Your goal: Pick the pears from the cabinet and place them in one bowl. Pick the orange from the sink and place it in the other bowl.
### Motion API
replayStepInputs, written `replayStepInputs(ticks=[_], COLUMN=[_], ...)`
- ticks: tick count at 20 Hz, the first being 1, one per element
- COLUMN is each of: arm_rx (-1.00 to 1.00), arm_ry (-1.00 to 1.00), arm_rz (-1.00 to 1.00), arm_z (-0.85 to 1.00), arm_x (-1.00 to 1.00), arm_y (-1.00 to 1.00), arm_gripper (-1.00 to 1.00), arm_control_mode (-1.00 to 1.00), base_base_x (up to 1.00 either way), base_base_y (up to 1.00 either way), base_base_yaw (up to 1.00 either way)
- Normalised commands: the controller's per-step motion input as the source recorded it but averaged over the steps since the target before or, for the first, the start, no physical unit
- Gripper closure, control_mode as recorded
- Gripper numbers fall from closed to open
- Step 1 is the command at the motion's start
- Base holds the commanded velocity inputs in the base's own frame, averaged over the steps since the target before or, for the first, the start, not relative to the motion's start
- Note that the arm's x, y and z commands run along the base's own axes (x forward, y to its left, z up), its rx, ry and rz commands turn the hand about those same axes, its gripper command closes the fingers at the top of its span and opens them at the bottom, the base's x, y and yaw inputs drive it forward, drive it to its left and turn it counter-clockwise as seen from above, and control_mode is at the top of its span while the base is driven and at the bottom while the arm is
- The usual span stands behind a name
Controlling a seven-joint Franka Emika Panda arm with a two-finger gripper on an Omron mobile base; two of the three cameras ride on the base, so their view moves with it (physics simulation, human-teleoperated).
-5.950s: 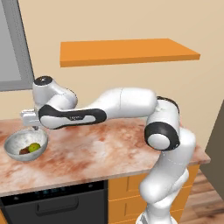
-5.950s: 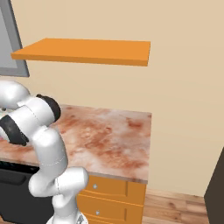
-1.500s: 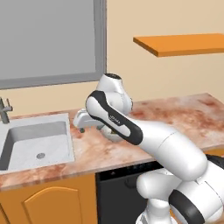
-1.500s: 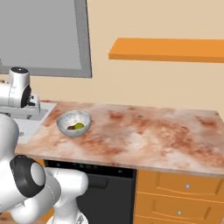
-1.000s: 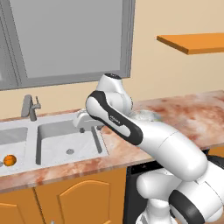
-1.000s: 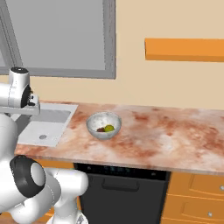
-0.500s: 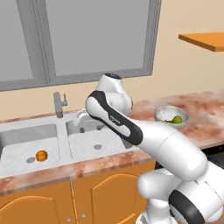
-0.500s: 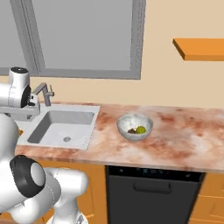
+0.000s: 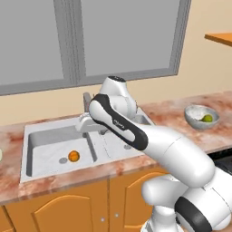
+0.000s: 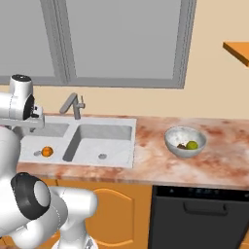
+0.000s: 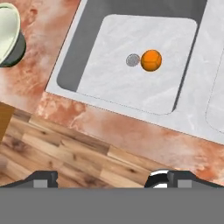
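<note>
The orange (image 11: 151, 60) in the sink (image 11: 144, 101) is being approached; fingers (image 11: 43, 178) are spread apart, and must be lowered over it.

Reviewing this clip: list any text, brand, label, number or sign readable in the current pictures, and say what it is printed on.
Readable text: none.
Arm: a small pale mark on the dark band of the arm, too small and blurred to read.
Sink, orange, speckled bowl, cream bowl, dishwasher front: no lettering visible.
</note>
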Motion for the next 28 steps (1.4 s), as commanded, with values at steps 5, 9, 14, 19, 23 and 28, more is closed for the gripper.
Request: replayStepInputs(ticks=[5, 9, 14, 19, 23, 28], arm_rx=[0.0, 0.0, 0.0, 0.0, 0.0, 0.0], arm_ry=[0.0, 0.0, 0.0, 0.0, 0.0, 0.0], arm_rz=[0.0, 0.0, 0.0, 0.0, 0.0, 0.0], arm_z=[0.0, 0.0, 0.0, 0.0, 0.0, 0.0], arm_x=[0.0, 0.0, 0.0, 0.0, 0.0, 0.0], arm_y=[0.0, 0.0, 0.0, 0.0, 0.0, 0.0], arm_gripper=[-1.0, -1.0, -1.0, -1.0, -1.0, -1.0], arm_control_mode=[1.0, 1.0, 1.0, 1.0, 1.0, 1.0], base_base_x=[0.0, 0.02, 0.03, 0.04, 0.16, 0.31], base_base_y=[0.68, 0.66, 0.66, 0.66, 0.63, 0.52], base_base_yaw=[-0.06, -0.1, -0.11, -0.1, -0.09, -0.04])
